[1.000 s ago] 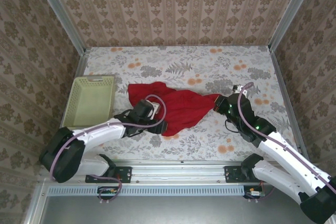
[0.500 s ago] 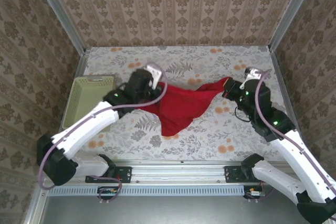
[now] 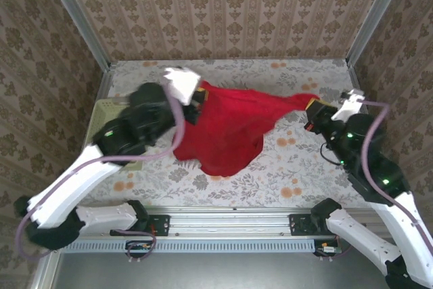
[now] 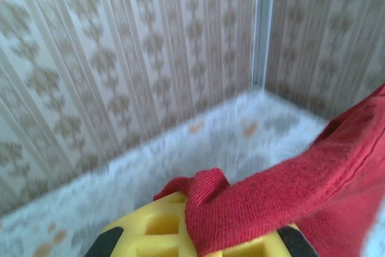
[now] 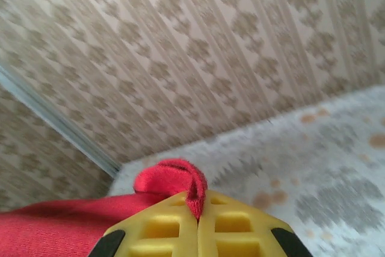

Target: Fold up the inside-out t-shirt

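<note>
The red inside-out t-shirt (image 3: 230,130) hangs stretched between both raised arms, its lower part drooping toward the table. My left gripper (image 3: 200,97) is shut on the shirt's left top edge. In the left wrist view, red cloth (image 4: 283,197) drapes over the yellow fingers (image 4: 156,227). At the right, my right gripper (image 3: 310,106) is shut on the shirt's other top corner. The right wrist view has a red fold (image 5: 171,180) pinched between the closed yellow fingers (image 5: 234,230).
A pale green basket (image 3: 109,114) sits at the table's left, mostly under my left arm. Patterned walls enclose the floral table (image 3: 304,167) on three sides. A metal rail (image 3: 223,221) runs along the near edge.
The left gripper closed on the shirt. Both arms rose and moved back and apart, lifting the shirt off the table and spreading it between them.
</note>
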Controlling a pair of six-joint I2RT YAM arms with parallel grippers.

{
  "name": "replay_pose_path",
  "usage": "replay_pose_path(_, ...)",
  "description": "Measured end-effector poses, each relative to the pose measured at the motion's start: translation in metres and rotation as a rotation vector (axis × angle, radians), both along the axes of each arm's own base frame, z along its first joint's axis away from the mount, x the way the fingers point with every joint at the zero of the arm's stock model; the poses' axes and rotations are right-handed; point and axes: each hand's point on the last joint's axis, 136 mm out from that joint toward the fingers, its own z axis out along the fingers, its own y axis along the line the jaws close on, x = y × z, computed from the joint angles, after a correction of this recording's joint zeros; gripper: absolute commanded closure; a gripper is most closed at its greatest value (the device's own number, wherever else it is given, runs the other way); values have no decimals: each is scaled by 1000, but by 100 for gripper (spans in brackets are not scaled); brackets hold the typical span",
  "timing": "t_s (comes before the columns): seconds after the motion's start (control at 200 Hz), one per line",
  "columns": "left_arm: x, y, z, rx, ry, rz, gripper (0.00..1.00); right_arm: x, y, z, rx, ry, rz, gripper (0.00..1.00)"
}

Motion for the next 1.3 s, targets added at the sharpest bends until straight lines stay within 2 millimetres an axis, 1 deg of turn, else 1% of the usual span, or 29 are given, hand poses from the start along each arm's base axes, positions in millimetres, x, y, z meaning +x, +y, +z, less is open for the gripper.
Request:
replay_pose_path(0.06,14,-23,-54,123,93,-8,100,3,-4,-44,-40,106,-36,100)
replay_pose_path(0.075,17,-29,-71,160,122,-11,100,3,-6,-54,-48,131,-46,100)
replay_pose_path(0.085,18,-30,-77,174,134,-12,100,2,-7,-63,-58,152,-53,100)
replay_pose_path(0.09,19,-33,-85,188,147,-14,100,2,-8,-65,-61,159,-56,100)
replay_pose_path(0.12,21,-39,-113,248,200,-23,100,1,-12,-87,-82,215,-82,100)
replay_pose_path(0.13,21,-42,-123,266,219,-26,100,1,-13,-91,-85,226,-89,100)
replay_pose_path(0.14,21,-43,-128,278,230,-29,100,0,-15,-98,-90,244,-97,100)
replay_pose_path(0.165,21,-46,-150,321,276,-37,99,-2,-19,-112,-106,282,-118,100)
replay_pose_path(0.205,19,-50,-175,371,334,-51,95,-5,-26,-129,-120,328,-148,100)
replay_pose_path(0.26,16,-56,-198,406,390,-72,85,-8,-35,-143,-128,370,-186,100)
replay_pose_path(0.305,13,-60,-206,408,424,-92,74,-11,-42,-149,-126,394,-218,100)
replay_pose_path(0.355,8,-64,-210,392,455,-111,54,-11,-49,-152,-118,411,-255,100)
replay_pose_path(0.375,7,-65,-211,383,463,-114,48,-12,-52,-153,-115,418,-272,100)
replay_pose_path(0.44,6,-66,-210,344,482,-121,37,-14,-63,-159,-107,448,-326,100)
replay_pose_path(0.49,8,-59,-212,309,506,-100,30,-17,-70,-164,-101,474,-365,100)
replay_pose_path(0.525,13,-48,-216,284,527,-66,27,-19,-75,-167,-96,489,-387,100)
replay_pose_path(0.555,18,-36,-219,264,550,-27,25,-20,-78,-170,-90,501,-407,100)
replay_pose_path(0.63,38,7,-232,216,617,115,25,-25,-85,-179,-78,529,-444,100)
replay_pose_path(0.7,57,46,-245,187,671,257,22,-29,-89,-189,-73,555,-466,100)
replay_pose_path(0.765,63,70,-260,188,719,342,20,-31,-91,-196,-71,573,-477,100)
replay_pose_path(0.83,59,81,-277,205,765,376,19,-33,-91,-203,-68,589,-481,100)
replay_pose_path(0.905,55,87,-297,237,819,394,19,-33,-93,-206,-65,596,-486,100)
replay_pose_path(1.005,54,89,-321,266,886,405,23,-32,-93,-207,-55,601,-487,100)
replay_pose_path(1.09,52,84,-340,270,943,389,27,-29,-93,-208,-49,603,-487,100)
replay_pose_path(1.145,50,79,-349,264,977,372,33,-28,-93,-208,-47,603,-485,100)
replay_pose_path(1.185,50,75,-355,257,996,356,40,-27,-93,-208,-45,605,-483,100)
replay_pose_path(1.265,49,68,-366,248,1033,338,57,-27,-93,-208,-36,605,-481,100)
replay_pose_path(1.3,48,66,-370,249,1047,333,67,-26,-93,-208,-34,603,-481,100)
